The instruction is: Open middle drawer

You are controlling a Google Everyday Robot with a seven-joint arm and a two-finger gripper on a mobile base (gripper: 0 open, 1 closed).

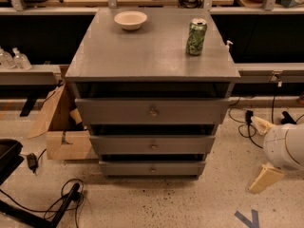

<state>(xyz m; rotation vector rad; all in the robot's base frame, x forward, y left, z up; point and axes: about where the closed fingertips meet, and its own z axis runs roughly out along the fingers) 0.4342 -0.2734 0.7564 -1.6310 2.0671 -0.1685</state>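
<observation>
Cabinet [142,51]: grey, three drawers, centre of the scene.
Middle drawer [118,145]: second of three, flat grey front facing near, between top drawer [114,111] and bottom drawer [123,168].
Knob [153,147]: small, round, metal, centred on the middle drawer front.
Gripper [254,155]: low at the right edge, near the floor, right of the cabinet.
Fingers [266,177]: two cream fingers spread wide apart, holding nothing.
Drawer vs gripper: the middle drawer lies left of the gripper at about the same height; well apart, no contact with front or knob.
Cabinet top: white bowl [130,19] far left, green can [196,37] upright far right.
Floor, left: open cardboard box [61,137] beside the cabinet; black cables [66,203] nearer.
</observation>
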